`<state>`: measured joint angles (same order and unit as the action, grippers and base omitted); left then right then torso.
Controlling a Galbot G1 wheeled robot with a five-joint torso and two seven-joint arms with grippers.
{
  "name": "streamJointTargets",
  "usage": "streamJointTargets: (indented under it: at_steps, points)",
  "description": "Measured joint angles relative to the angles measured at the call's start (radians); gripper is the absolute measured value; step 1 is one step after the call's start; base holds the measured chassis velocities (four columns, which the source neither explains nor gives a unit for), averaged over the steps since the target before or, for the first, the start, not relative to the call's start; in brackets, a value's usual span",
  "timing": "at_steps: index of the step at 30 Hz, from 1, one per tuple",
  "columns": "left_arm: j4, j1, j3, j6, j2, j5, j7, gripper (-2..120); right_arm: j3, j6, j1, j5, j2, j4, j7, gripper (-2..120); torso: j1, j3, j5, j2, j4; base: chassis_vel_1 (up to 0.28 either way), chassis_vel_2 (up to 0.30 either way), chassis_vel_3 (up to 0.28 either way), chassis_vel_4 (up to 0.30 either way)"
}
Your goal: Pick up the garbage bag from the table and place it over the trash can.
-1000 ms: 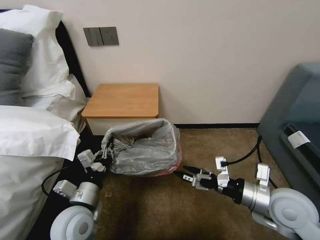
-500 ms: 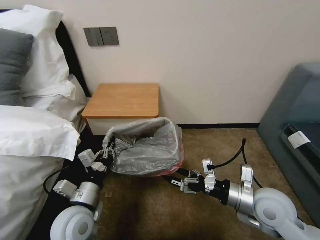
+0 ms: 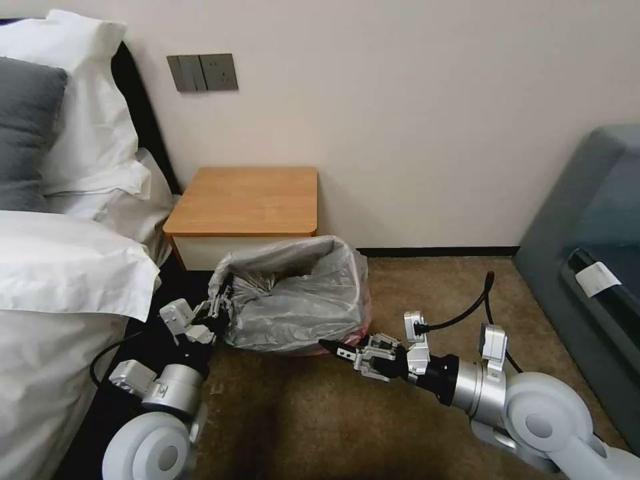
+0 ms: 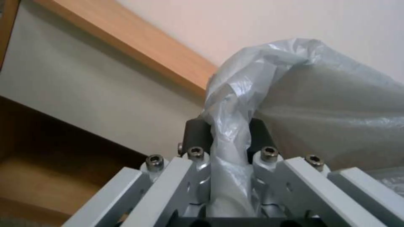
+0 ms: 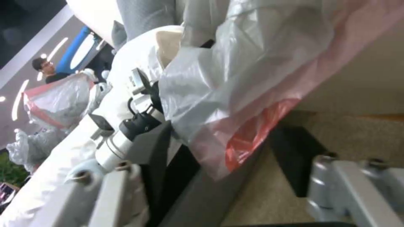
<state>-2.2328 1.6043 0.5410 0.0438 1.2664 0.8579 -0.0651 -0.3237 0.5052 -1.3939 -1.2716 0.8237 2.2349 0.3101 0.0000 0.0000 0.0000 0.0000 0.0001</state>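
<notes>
Risk one: a tear. The garbage bag (image 3: 293,297) is seen draped over the trash can (image 5: 168,47), which stands on the carpet (image 3: 413,287) just in front of the table (image 3: 247,200), at about 6 o'clock from it. A bunched fold of film is clamped between the pads of the left gripper (image 4: 227,138) at the bag's 9 o'clock side. Any further outward pull there is judged likely to stretch or rip the thin plastic, or to tip the light bin.

Risk two: the bin being shoved. The right gripper (image 3: 340,350) is held low at roughly 5 o'clock of the bin, fingers spread, with the bag's pinkish-red hem (image 5: 248,135) hanging between them but not yet pinched. A forward push here could slide the can against the table or drag the hem off the rim.

Risk three: uneven seating. The bag mouth is slumped and crumpled at 9 o'clock, so the film could slip inside once released.

Contents: nothing but folds of the liner can be made out within the bin; its floor is hidden. The table top is bare.
</notes>
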Motion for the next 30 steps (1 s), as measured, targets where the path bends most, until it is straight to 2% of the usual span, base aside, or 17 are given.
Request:
streamJointTargets:
  at_steps: [3, 5, 7, 8, 14, 30]
  points:
    - [0.000, 0.000, 0.000, 0.000, 0.000, 0.000, 0.000, 7, 0.000, 0.000, -0.003, -0.001, -0.005, -0.003, 0.000, 39, 0.000, 0.000, 0.0000, 0.000, -0.0001, 0.000, 0.000, 0.000, 0.000]
    - [0.000, 0.000, -0.001, 0.000, 0.000, -0.001, 0.000, 7, 0.000, 0.000, -0.003, -0.001, -0.007, -0.004, 0.000, 36, 0.000, 0.000, 0.0000, 0.000, -0.0001, 0.000, 0.000, 0.000, 0.000]
    - [-0.002, 0.000, -0.002, 0.001, 0.000, -0.001, 0.000, 7, -0.001, 0.000, -0.003, 0.001, -0.010, -0.008, 0.000, 25, 0.000, 0.000, 0.0000, 0.000, -0.0001, 0.000, 0.000, 0.000, 0.000]
    - [-0.002, 0.000, -0.002, 0.001, 0.000, -0.001, 0.000, 7, -0.001, 0.000, -0.003, 0.001, -0.010, -0.008, 0.000, 25, 0.000, 0.000, 0.0000, 0.000, -0.0001, 0.000, 0.000, 0.000, 0.000]
    - [-0.007, 0.001, -0.003, 0.006, 0.000, 0.003, -0.002, 7, -0.002, 0.000, -0.001, 0.012, -0.011, -0.026, -0.005, 2, 0.000, 0.000, 0.0000, 0.000, -0.0001, 0.000, 0.000, 0.000, 0.000]
    - [-0.025, 0.009, -0.014, 0.014, 0.004, 0.003, -0.002, 7, 0.020, -0.003, 0.010, 0.031, 0.040, -0.092, -0.077, 0, 0.000, 0.000, 0.0001, 0.000, -0.0001, 0.000, 0.000, 0.000, 0.000]
